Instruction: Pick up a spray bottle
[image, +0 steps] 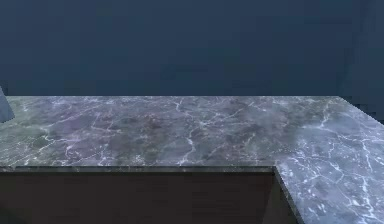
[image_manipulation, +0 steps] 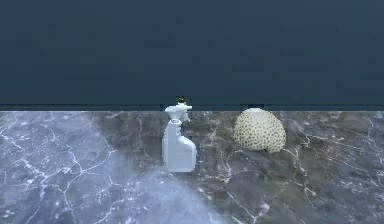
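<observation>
The gripper's state cannot be told. The spray bottle (image_manipulation: 179, 146) stands upright on the marble counter (image_manipulation: 60, 165), mid arm side view, so the reach likely goes straight outward.

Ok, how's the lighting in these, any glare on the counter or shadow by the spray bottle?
Forward view: dim, uneven light, dark wall, no glare on the marble counter. Arm side view: equally dim; the white spray bottle is the brightest thing against the dark wall, with no clear shadow beside it on the counter.
</observation>
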